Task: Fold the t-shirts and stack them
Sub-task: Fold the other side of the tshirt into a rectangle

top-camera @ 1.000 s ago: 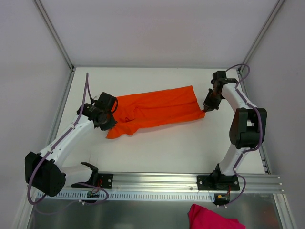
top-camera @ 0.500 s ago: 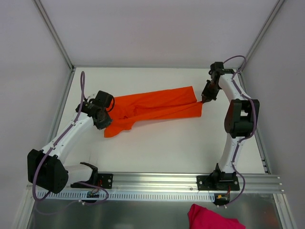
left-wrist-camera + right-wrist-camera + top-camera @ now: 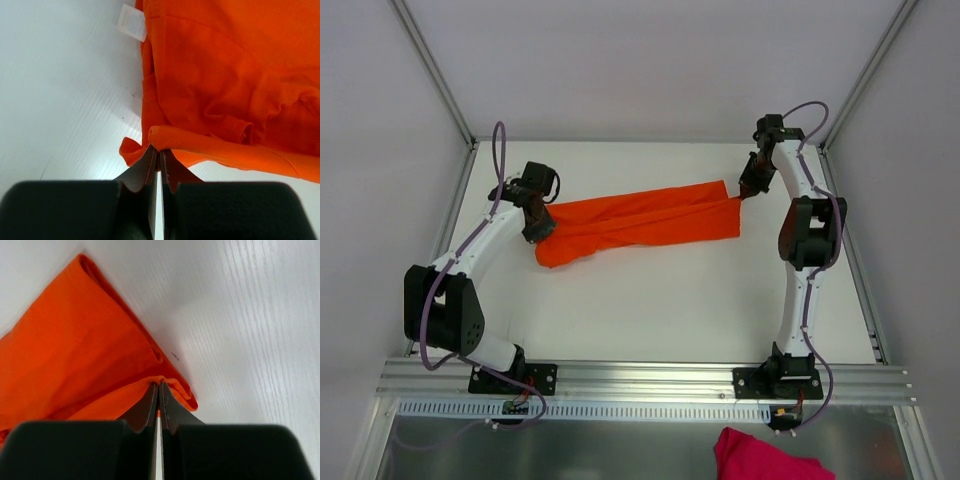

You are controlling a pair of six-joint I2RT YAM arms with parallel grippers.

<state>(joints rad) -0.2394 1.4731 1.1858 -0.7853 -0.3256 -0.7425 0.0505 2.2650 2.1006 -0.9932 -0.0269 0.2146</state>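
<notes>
The bright orange t-shirt lies stretched into a long band across the middle of the white table. My left gripper is shut on its left end, pinching a fold of fabric; the small white neck label shows beyond it. My right gripper is shut on the shirt's right end, pinching the folded edge just above the table. The rest of the shirt spreads to the left in the right wrist view.
A pink garment lies below the aluminium rail at the near edge. Grey walls with metal frame posts close in the white table at the back and both sides.
Both arms have moved toward the back of the table, carrying the shirt's ends with them. The shirt has shifted back and been pulled straighter and narrower.
</notes>
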